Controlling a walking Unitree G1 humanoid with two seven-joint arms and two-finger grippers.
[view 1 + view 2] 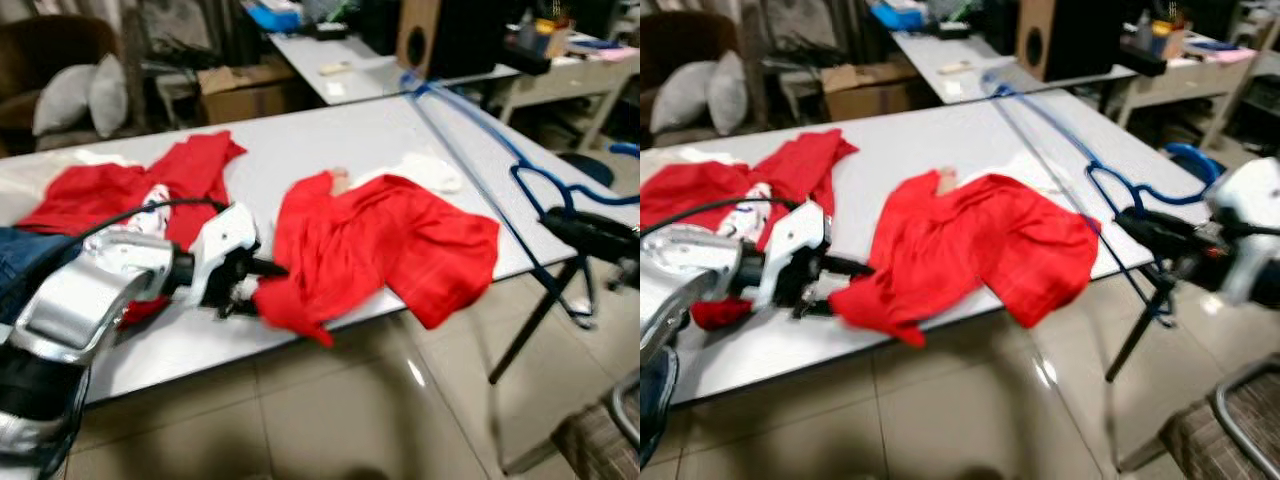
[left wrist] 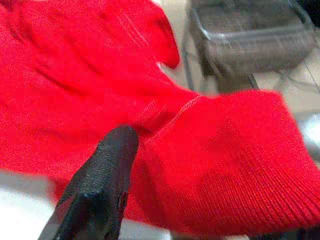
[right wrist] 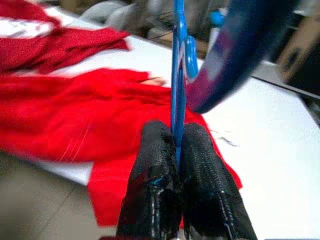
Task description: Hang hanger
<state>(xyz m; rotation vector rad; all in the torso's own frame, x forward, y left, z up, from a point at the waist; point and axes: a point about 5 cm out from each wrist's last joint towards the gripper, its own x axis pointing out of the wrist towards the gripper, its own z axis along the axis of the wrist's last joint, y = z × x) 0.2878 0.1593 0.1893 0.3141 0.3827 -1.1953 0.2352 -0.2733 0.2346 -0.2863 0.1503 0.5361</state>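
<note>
Your scene is a cluttered room with a tiled floor and a smooth white tabletop; a second table with boxes stands behind it. A red knit sweater lies crumpled at the tabletop's near edge, one part drooping over it. A second red garment sits toward the tabletop's left end, with blue denim at the left edge.

Your left gripper is at the near edge with its fingers open at the sweater's fabric. The left wrist view gives you what the head views don't: the ribbed knit and a stitched seam bunched against one black textured finger.

Your right gripper is off the tabletop's right end, fingers pressed together on the blue hanger. The hanger is thin blue wire-like plastic, held in the air, long axis running from the gripper back toward the far right corner, hook curl near the gripper. The right wrist view shows the blue bar pinched between both fingers, and the sweater beyond it.
</note>
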